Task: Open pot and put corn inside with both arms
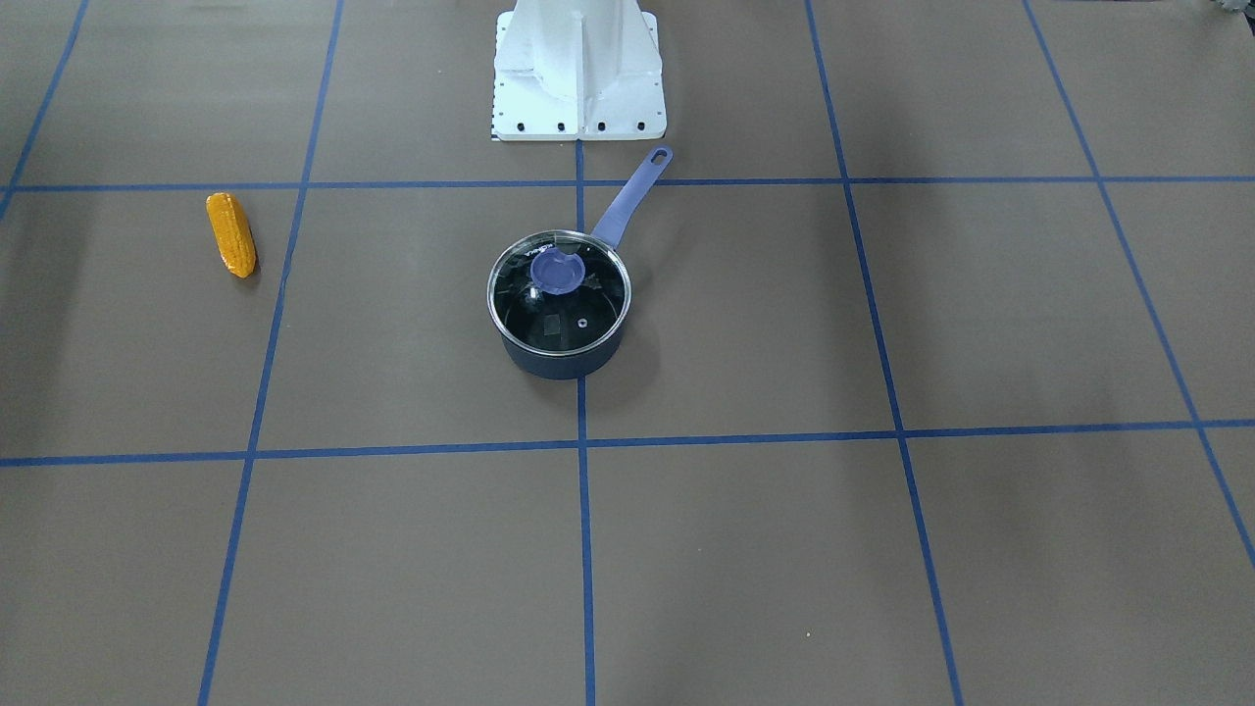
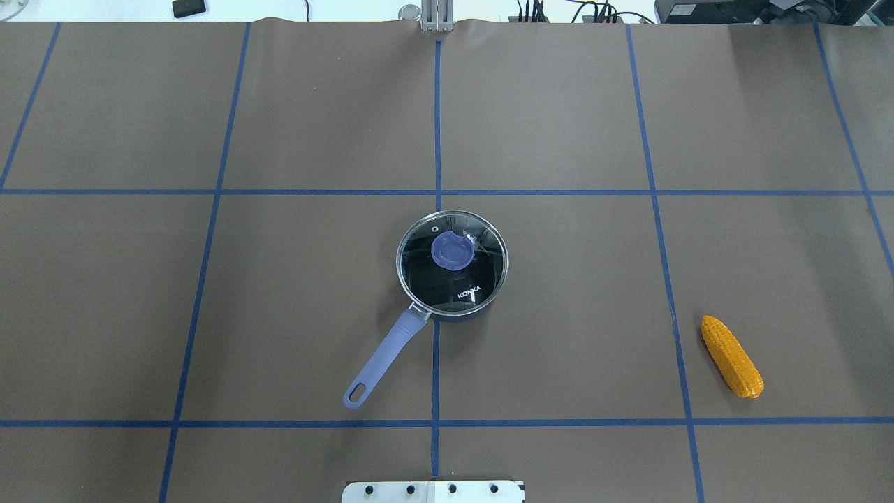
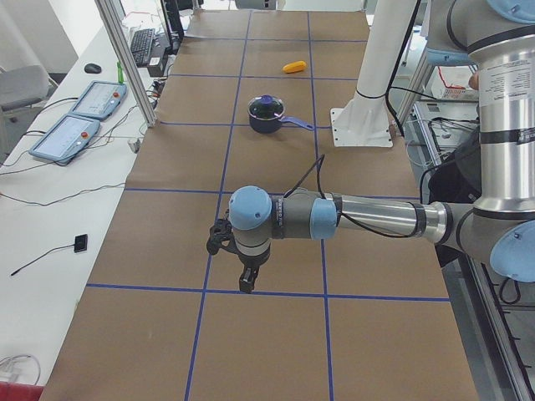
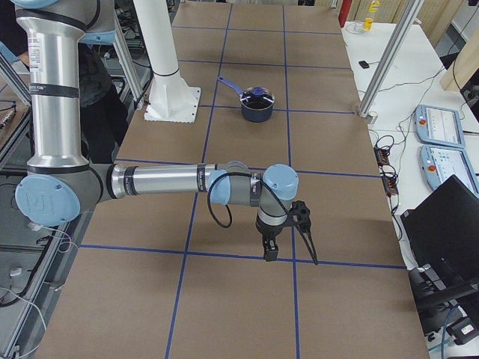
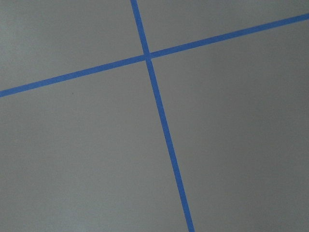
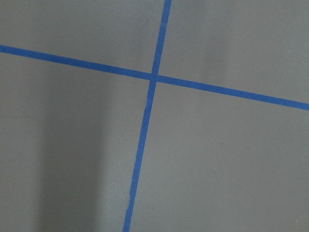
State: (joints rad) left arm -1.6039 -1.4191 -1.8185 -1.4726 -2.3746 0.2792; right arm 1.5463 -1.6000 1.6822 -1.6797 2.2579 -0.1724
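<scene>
The corn (image 1: 230, 234) lies flat on the brown table on the robot's right, also in the overhead view (image 2: 731, 355) and far off in the exterior left view (image 3: 294, 67). The dark pot (image 1: 559, 338) with a purple handle (image 2: 380, 363) stands at the table's middle, its glass lid (image 2: 482, 276) with a purple knob (image 2: 451, 250) on it. The left gripper (image 3: 232, 267) hangs over bare table far from the pot; I cannot tell if it is open. The right gripper (image 4: 290, 250) hangs over the opposite end; I cannot tell its state either.
The white base pedestal (image 1: 578, 69) stands just behind the pot's handle. Blue tape lines (image 2: 436, 126) divide the table into squares. Both wrist views show only brown table and a tape crossing (image 5: 147, 55). Control tablets (image 3: 79, 117) lie on a side bench.
</scene>
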